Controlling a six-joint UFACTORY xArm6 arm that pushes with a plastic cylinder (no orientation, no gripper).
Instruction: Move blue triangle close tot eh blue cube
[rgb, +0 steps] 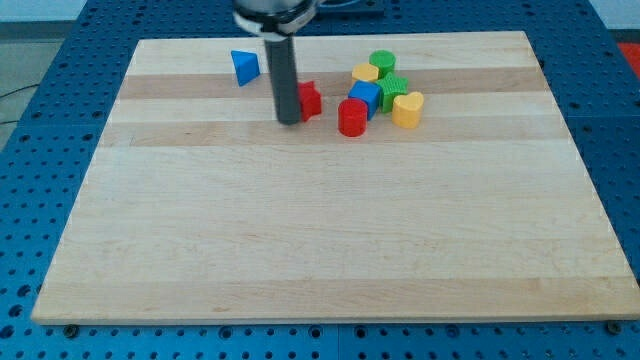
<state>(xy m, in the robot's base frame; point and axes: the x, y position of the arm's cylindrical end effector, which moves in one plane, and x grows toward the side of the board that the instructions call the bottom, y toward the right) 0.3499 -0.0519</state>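
The blue triangle (244, 67) lies near the view's top, left of centre, on the wooden board (320, 230). The blue cube (365, 98) sits in a cluster at the top centre-right, well to the right of the triangle. My tip (289, 120) rests on the board between them, below and right of the triangle. It touches or nearly touches a red block (309, 99) on its right side, which the rod partly hides.
Around the blue cube are a red cylinder (352, 117), a yellow block (366, 72), a green cylinder (382, 63), a green block (394, 90) and a yellow heart-like block (407, 108). A blue perforated table (40, 120) surrounds the board.
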